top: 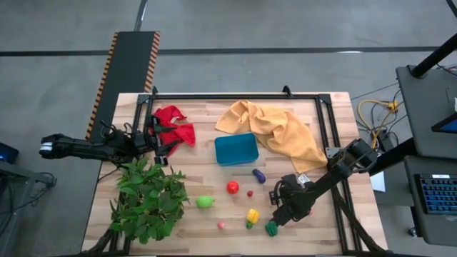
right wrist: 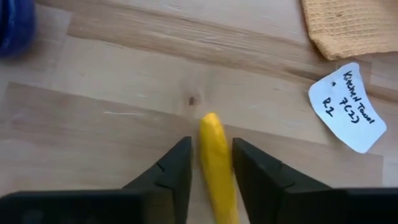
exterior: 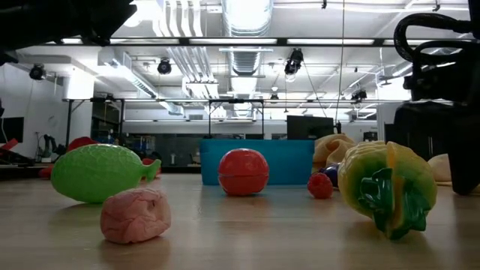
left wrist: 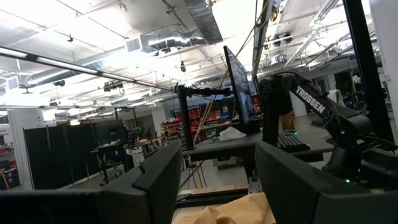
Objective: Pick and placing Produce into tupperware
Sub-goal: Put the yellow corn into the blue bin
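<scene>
While the left arm waits at the counter's (top: 314, 232) left edge beside the red cloth (top: 175, 125), the right arm does the work.

High view: the right pincer (top: 284, 205) is low over the wood, between the aubergine (top: 258, 175) and the dark green piece (top: 271, 228). The teal box (top: 236, 149) lies back and to the left of it, past the aubergine, with nothing inside that I can see. The right arm is the nearer one to the box. The tomato (top: 233, 188), pale green fruit (top: 205, 202), yellow pepper (top: 252, 215) and pink piece (top: 221, 225) are loose in front of the box.

Low view: the box (exterior: 300, 161) stands behind the tomato (exterior: 243, 172). The pepper (exterior: 386, 187) and pink piece (exterior: 136, 215) are nearest the lens.

Left wrist view: the left pincer (left wrist: 214, 155) is spread, holding nothing and facing the room. "TROSSEN" reads on the far arm (left wrist: 309, 99).

Right wrist view: the right pincer (right wrist: 211, 146) is closing about a slim yellow fruit (right wrist: 214, 155). The fingers (right wrist: 177, 165) don't yet press its flanks as far as I can judge. Its long axis runs in line with the fingers and its tip pokes past them. A paper tag (right wrist: 348, 106) by the mustard towel (right wrist: 354, 25) reads "Kitchen Towel 7(2) R2".
</scene>
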